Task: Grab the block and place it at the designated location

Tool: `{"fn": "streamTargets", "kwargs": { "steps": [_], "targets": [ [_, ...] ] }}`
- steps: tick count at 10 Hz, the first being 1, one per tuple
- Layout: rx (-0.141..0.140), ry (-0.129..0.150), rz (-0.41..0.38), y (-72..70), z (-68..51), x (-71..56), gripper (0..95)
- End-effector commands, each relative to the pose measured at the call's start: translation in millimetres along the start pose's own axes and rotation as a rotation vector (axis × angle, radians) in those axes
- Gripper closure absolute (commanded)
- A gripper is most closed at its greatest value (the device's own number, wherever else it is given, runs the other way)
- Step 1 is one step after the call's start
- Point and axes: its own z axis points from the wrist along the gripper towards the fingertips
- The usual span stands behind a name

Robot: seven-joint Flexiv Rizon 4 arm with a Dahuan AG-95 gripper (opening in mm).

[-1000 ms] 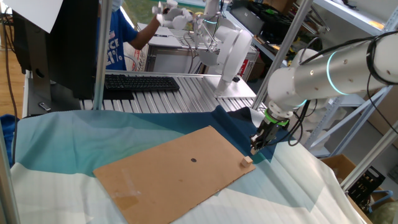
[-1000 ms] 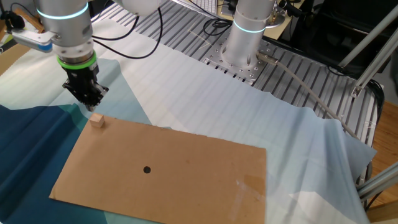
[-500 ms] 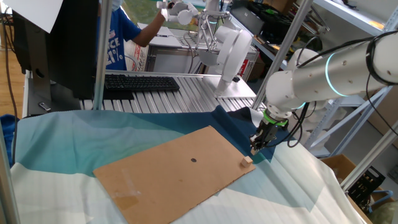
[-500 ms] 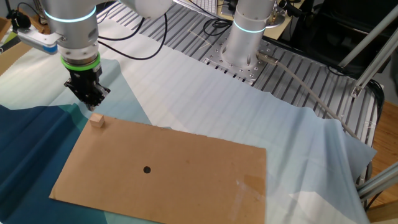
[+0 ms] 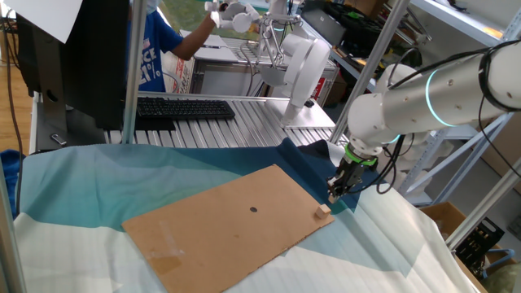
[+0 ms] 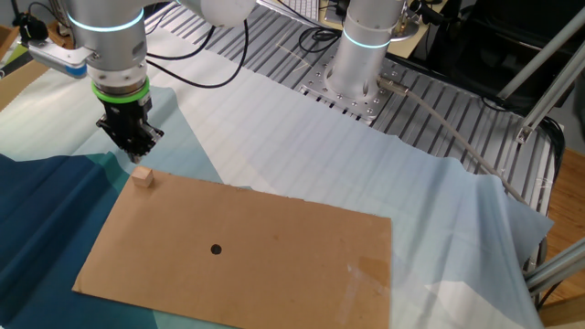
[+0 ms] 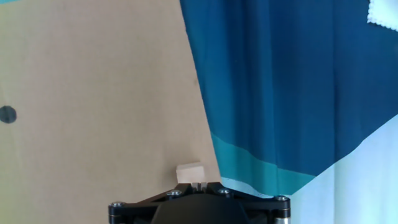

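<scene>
The block (image 5: 324, 210) is a tiny tan wooden cube on the right corner of the brown cardboard sheet (image 5: 220, 224). It also shows in the other fixed view (image 6: 142, 176) and in the hand view (image 7: 191, 172). The designated location is a small dark dot (image 5: 253, 209) near the middle of the sheet, also in the other fixed view (image 6: 216, 249) and at the hand view's left edge (image 7: 6, 114). My gripper (image 5: 334, 194) hangs just above and beside the block, also seen in the other fixed view (image 6: 137, 157). Its fingers are together and hold nothing.
Dark blue and teal cloth (image 7: 292, 93) lies beside the cardboard edge. The robot's base (image 6: 361, 55) stands on a slatted metal table. A keyboard (image 5: 183, 108) and a person (image 5: 159, 49) are at the back.
My gripper has barely moved and has stayed shut. The block and cardboard have not moved.
</scene>
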Motion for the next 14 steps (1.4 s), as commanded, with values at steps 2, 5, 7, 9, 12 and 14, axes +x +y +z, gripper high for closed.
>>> {"fn": "streamTargets", "kwargs": {
  "steps": [2, 5, 7, 9, 12, 14],
  "targets": [
    [-0.003, 0.003, -0.076, 8.8, 7.8, -5.1, 95.0],
    [-0.005, 0.005, -0.087, 15.2, 15.2, -9.2, 95.0],
    [-0.007, 0.008, -0.087, 13.6, 19.4, -10.4, 95.0],
    [-0.004, 0.006, -0.088, 10.8, 20.8, -9.5, 95.0],
    [0.004, -0.002, -0.088, 9.1, 20.8, -8.6, 57.0],
    [0.005, -0.003, -0.087, 9.1, 20.7, -8.4, 57.0]
  ]
}}
